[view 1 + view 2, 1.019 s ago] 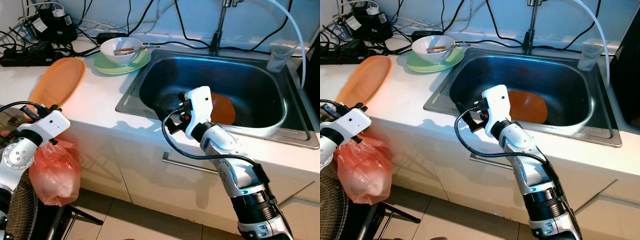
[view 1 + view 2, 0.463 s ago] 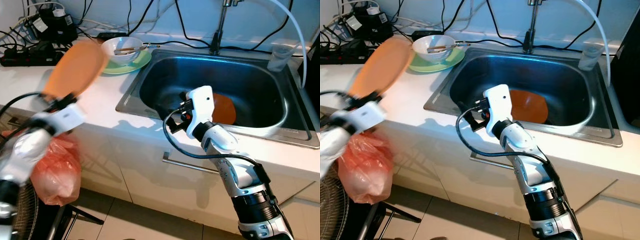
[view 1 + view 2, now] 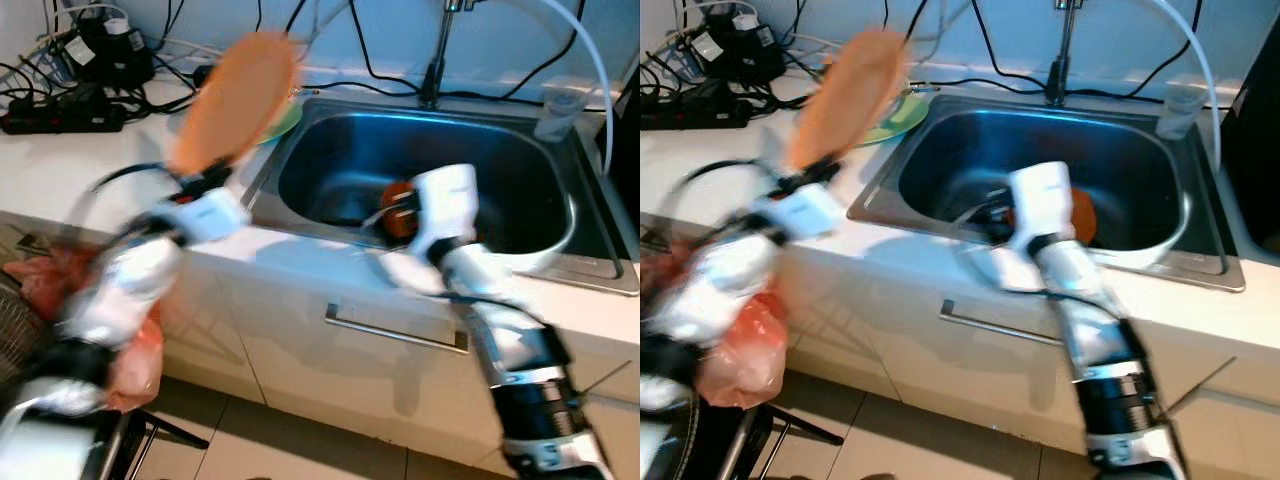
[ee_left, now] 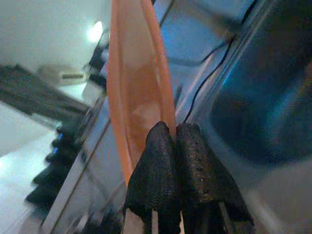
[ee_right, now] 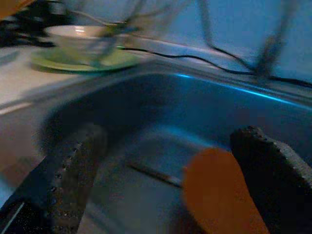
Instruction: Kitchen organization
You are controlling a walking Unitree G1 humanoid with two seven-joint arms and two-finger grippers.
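A large orange oval plate (image 3: 235, 100) is held up on edge over the counter, just left of the steel sink (image 3: 560, 255). My left gripper (image 3: 205, 185) is shut on its lower rim; the left wrist view has both black fingers (image 4: 161, 146) pinched on the plate (image 4: 139, 87). My right gripper (image 3: 395, 215) hangs open over the sink basin, its fingers (image 5: 73, 161) spread wide. A second orange plate (image 5: 219, 195) lies in the basin bottom beyond them. Both arms are blurred.
A green plate (image 5: 83, 61) with a white bowl (image 5: 78, 34) sits on the counter left of the sink. A faucet (image 3: 435, 60) and a glass (image 3: 558, 112) stand behind the sink. Power strips and cables (image 3: 60, 110) crowd the back left. A red bag (image 3: 130, 350) hangs below the counter.
My left gripper has lifted the orange plate off the counter and swung it right towards the sink. My right arm has shifted a little to the right over the basin.
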